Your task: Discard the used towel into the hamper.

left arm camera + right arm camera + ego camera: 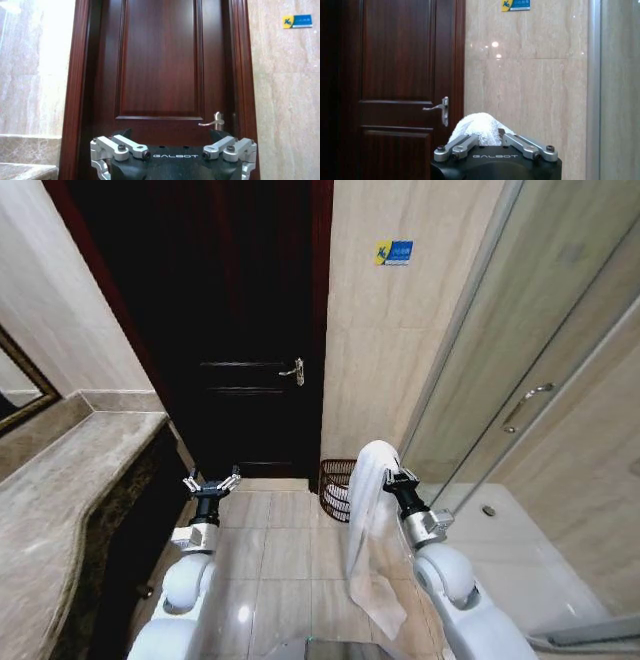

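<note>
A white towel (372,525) hangs in a long drape from my right gripper (393,477), which is shut on its top fold; the wrist view shows the towel (479,129) bunched between the fingers. The hamper (337,489), a dark reddish-brown basket, stands on the floor against the tiled wall beside the door, just ahead and left of the right gripper, partly hidden by the towel. My left gripper (211,481) is held out open and empty over the floor in front of the door; in its wrist view the left gripper (173,150) faces the door.
A dark wooden door (240,330) with a metal handle (294,370) is closed straight ahead. A stone counter (70,500) runs along the left. A glass shower enclosure (540,410) stands at the right. Tiled floor (270,550) lies between.
</note>
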